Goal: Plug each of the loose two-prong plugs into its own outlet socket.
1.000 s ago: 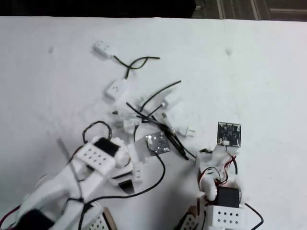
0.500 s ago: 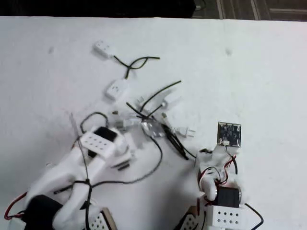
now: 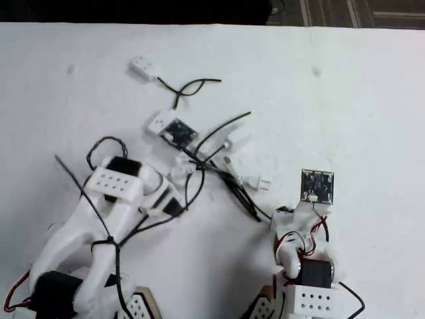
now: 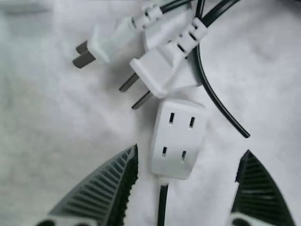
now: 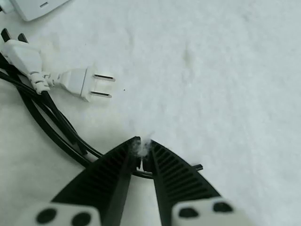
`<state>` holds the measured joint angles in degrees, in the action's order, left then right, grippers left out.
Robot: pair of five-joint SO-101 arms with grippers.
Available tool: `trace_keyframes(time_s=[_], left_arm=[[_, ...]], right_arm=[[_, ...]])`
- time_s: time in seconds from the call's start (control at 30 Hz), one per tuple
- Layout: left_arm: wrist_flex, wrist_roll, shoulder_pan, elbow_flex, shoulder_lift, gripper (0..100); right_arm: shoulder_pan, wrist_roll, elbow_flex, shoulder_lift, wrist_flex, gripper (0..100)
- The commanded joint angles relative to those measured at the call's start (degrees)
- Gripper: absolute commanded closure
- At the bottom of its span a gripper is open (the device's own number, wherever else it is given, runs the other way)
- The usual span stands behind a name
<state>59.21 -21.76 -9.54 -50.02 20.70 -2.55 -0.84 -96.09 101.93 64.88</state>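
My left gripper (image 4: 190,153) is open, and a white outlet socket block (image 4: 178,141) on a black cord lies flat between its dark fingers (image 4: 110,188). Just beyond the block lie two white two-prong plugs (image 4: 157,70) (image 4: 106,43). From above, the left arm (image 3: 113,189) reaches into the tangle of plugs and black cords (image 3: 212,163) at mid-table. My right gripper (image 5: 142,146) is shut with nothing in it, its tips on the cloth beside black cords (image 5: 51,122). A loose white plug (image 5: 77,82), also seen from above (image 3: 255,181), lies a short way ahead of it.
Two more white sockets lie farther back: one (image 3: 143,68) with a black cord, one (image 3: 158,123) near the left wrist camera board (image 3: 179,131). The right arm (image 3: 302,259) stands at the front right. The white cloth (image 3: 358,100) is bare to the right.
The left arm has swung back and left over the plug pile, its wrist camera board travelling from near the front cords to beside the second socket. The right arm has kept still.
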Motion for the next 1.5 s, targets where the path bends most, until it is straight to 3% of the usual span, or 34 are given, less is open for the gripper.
trace_keyframes(time_s=[0.0,0.27,0.47,0.53,0.8,0.97,1.17,1.37,1.47], left_arm=[[6.7,0.9,1.5,7.7,0.1,66],[11.1,1.4,10.3,10.2,4.2,67],[8.2,2.1,12.8,-1.3,23.2,76],[5.6,5.0,14.6,-5.9,30.0,77],[1.7,7.5,20.9,-21.7,49.1,77],[1.7,4.3,21.1,-28.4,56.2,77],[2.0,-0.6,21.1,-34.3,63.0,77],[3.8,-0.4,21.1,-35.7,67.6,76],[4.6,-0.5,22.7,-35.7,68.5,76]], right_arm=[[-0.7,0.1,1.8,0.2,-1.1,97.8],[-1.2,-2.1,1.9,0.2,-1.1,97.8],[-3.8,-31.2,2.3,0.2,-2.9,97.8],[-5.0,-37.3,2.3,0.2,-4.5,97.8],[-4.9,-34.3,11.5,-0.3,-3.5,97.8],[3.6,-34.5,23.7,-3.5,0.9,97.9],[13.4,-34.5,34.9,-25.6,0.6,97.9],[15.1,-44.0,49.8,-56.2,-1.5,97.6],[15.3,-46.8,57.2,-70.7,-1.5,90.9]])
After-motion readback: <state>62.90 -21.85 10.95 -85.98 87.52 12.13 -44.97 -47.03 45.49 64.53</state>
